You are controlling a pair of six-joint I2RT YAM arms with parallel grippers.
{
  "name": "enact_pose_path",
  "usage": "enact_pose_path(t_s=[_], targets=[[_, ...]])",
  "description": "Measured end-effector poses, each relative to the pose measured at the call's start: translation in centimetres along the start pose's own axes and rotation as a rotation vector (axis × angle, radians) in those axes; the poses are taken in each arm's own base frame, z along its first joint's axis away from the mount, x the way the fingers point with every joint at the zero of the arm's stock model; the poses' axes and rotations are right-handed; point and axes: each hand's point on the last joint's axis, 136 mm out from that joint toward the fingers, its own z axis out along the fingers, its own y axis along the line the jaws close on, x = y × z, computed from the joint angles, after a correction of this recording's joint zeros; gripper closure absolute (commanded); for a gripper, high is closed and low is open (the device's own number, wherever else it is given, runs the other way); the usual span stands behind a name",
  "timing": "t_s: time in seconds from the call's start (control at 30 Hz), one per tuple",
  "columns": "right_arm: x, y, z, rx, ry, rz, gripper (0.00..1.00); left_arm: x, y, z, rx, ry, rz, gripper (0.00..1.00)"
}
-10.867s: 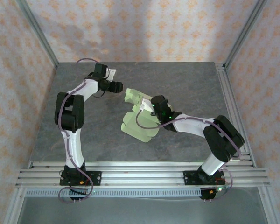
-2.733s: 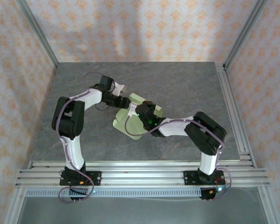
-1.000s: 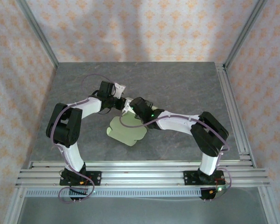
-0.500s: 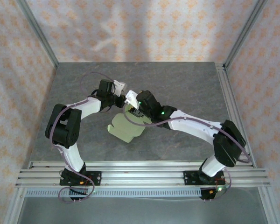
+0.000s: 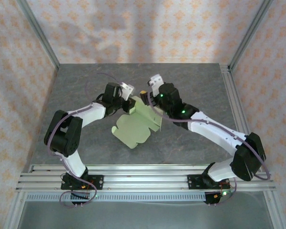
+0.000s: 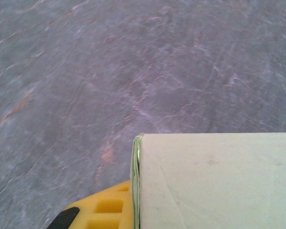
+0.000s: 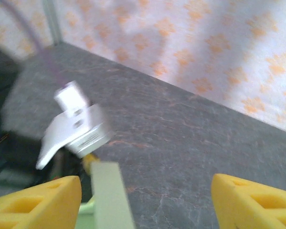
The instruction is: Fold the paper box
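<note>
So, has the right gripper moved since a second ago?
Yes. The right gripper has pulled back from the paper box, going toward the far edge of the table and slightly to the right in the top view. Its jaws are now open.

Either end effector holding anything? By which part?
Left end effector is shut on the pale green die-cut card paper box, pinching its far flap's edge. Right end effector open, holding nothing.

No legible txt, labels, brand marks or nos. in any view. The paper box shows plain pale-green card w/o print, and the walls carry only a repeating orange motif, not lettering.
</note>
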Motion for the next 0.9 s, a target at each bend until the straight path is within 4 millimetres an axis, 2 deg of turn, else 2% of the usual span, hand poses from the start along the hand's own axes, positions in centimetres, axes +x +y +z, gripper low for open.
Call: enact_pose_path(t_s=[0.13, 0.3, 0.43, 0.57, 0.73, 0.9], targets=[[0.7, -3.7, 0.4, 0.036, 0.038, 0.201, 0.32, -0.8, -1.9, 0.5, 0.011, -0.052, 0.088, 0.99], [1.9, -6.3, 0.7, 0.028, 0.074, 0.352, 0.33, 1.1, -2.4, 1.2, -0.022, -0.08, 0.133, 0.97], [4.1, -4.8, 1.7, -0.057, 0.154, 0.371, 0.33, 2.4, -4.1, 1.7, -0.033, -0.096, 0.17, 0.96], [6.9, -3.1, 3.0, -0.135, 0.25, 0.386, 0.34, 1.8, -5.6, 1.9, -0.04, -0.148, 0.208, 0.96], [9.6, -2.1, 4.2, -0.199, 0.336, 0.451, 0.38, 0.5, -5.3, 1.7, -0.077, -0.204, 0.219, 0.96], [11.7, -2.1, 5.1, -0.241, 0.394, 0.518, 0.38, 0.5, -5.1, 1.9, -0.081, -0.198, 0.217, 0.95]])
